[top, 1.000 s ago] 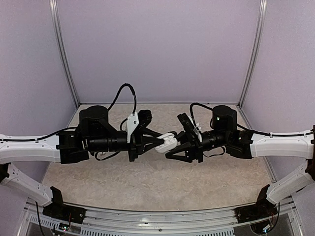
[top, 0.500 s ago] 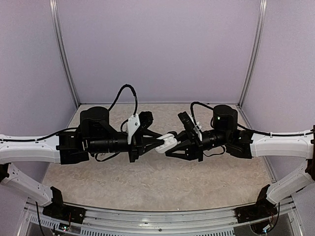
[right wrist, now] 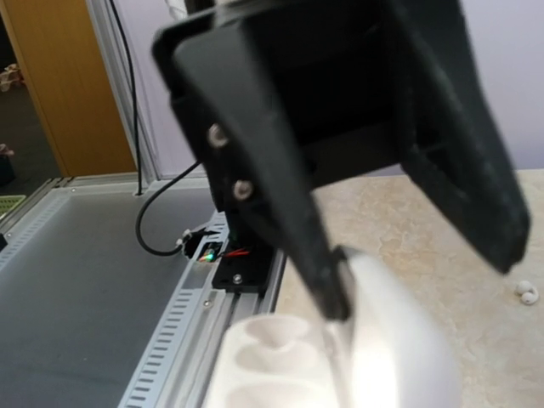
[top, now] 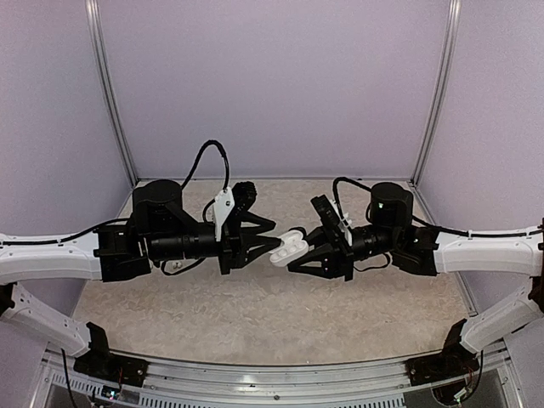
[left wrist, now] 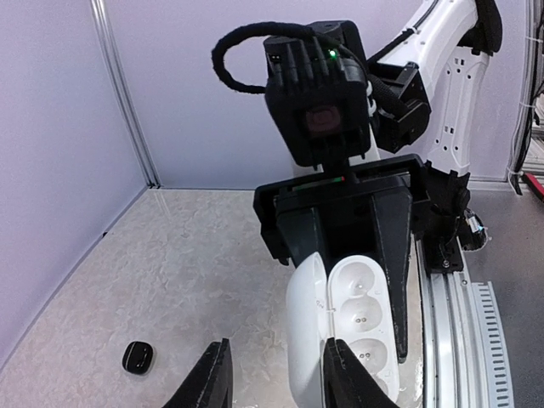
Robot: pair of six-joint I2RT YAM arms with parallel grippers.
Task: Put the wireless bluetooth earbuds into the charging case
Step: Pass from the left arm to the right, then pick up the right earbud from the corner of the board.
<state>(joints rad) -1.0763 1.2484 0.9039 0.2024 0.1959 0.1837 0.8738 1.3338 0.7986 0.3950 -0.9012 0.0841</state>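
A small glossy black box [left wrist: 138, 357] lies on the beige speckled tabletop [top: 255, 314], at 8 o'clock from the white plastic charging case [top: 289, 247] in the left wrist view. A tiny white earbud [right wrist: 529, 293] rests at 3 o'clock in the right wrist view. The case hangs open in mid-air, lid swung back. The right gripper [top: 299, 250] is clamped on it from 3 o'clock. The left gripper [top: 265, 244], at 9 o'clock, stands part-spread and holds nothing (a second ago it pinched the case's other end). It has since let go and drawn back.
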